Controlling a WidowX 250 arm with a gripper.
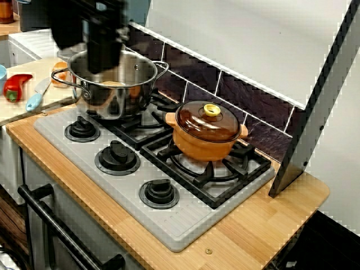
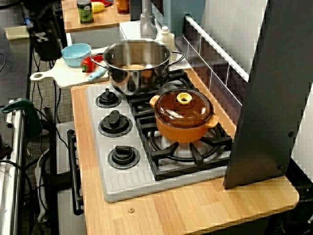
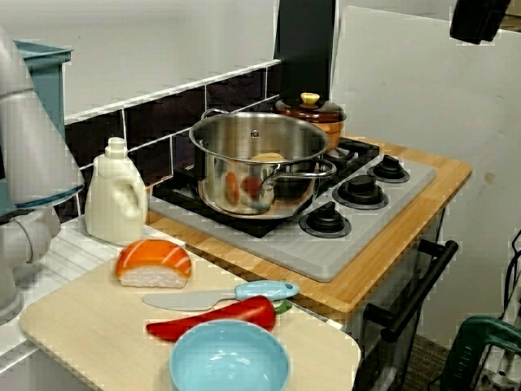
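I go left to right in the view from the stove's front corner. Left of the gripper [image 1: 105,56] and lower, the cutting board [image 1: 14,109] carries a red pepper [image 1: 17,85], a blue-handled knife [image 1: 36,97] and a salmon sushi piece [image 1: 59,73]. All three are apart from the gripper.

The gripper itself is only a dark blur, so I cannot tell how wide its jaws stand, or whether anything is between them. Directly under it in this view is the steel pot [image 1: 121,93]. A pale round piece [image 2: 134,67] lies on the pot's bottom (clearest in the view along the stove). I cannot decide if the gripper hangs truly over the pot or nearer to the camera, because the other views do not show it plainly.

Right of the gripper and lower, well apart, the orange pot [image 1: 205,143] stands on the stove [image 1: 185,222] with its brown lid [image 1: 208,121] on.

My judgement: the pale piece is already placed in the steel pot, so that part seems done. The things on the board look untouched.
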